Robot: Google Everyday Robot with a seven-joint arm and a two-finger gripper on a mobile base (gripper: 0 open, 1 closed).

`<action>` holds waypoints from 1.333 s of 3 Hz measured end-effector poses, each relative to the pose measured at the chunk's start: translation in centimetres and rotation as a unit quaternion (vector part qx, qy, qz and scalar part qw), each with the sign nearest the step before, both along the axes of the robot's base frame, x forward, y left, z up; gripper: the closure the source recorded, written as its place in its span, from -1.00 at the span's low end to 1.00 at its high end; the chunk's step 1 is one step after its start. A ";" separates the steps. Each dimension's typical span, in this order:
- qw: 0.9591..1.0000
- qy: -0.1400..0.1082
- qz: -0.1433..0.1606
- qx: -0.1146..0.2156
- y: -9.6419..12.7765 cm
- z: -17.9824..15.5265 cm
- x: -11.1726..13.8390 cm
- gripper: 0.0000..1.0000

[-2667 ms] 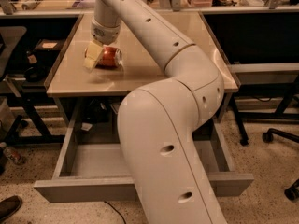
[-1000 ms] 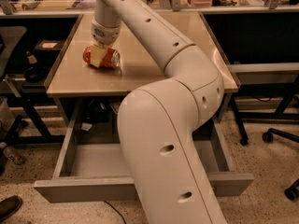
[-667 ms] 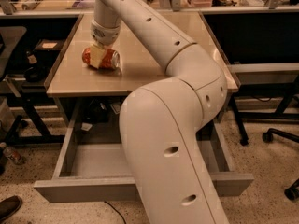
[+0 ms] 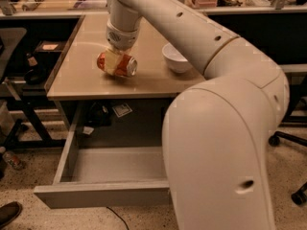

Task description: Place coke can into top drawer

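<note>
Over the near-left part of the beige tabletop [image 4: 81,78]: gripper [image 4: 115,65], hanging from the white arm [image 4: 182,25], clamped across the middle of the coke can [image 4: 128,66].
- Coke can: on its side, long axis running left to right, its right end dipped a little and turned toward the near side. Contact with the tabletop cannot be told.
- White bowl [image 4: 176,58]: upright on the tabletop, right of the can and apart from it; its white outer side and a little of its inside show.
- Top drawer [image 4: 100,194]: pulled out below the table's near edge, bare grey floor showing.
</note>
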State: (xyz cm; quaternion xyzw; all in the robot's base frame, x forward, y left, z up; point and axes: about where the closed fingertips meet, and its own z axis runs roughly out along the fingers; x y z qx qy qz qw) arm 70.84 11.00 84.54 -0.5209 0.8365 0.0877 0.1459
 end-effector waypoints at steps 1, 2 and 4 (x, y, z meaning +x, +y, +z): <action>1.000 0.014 -0.022 -0.002 -2.0 0.1 -3.8 1.00; 0.999 0.026 -0.040 -0.004 -3.8 0.2 -7.2 1.00; 0.997 0.042 -0.059 -0.002 -6.0 0.5 -12.3 1.00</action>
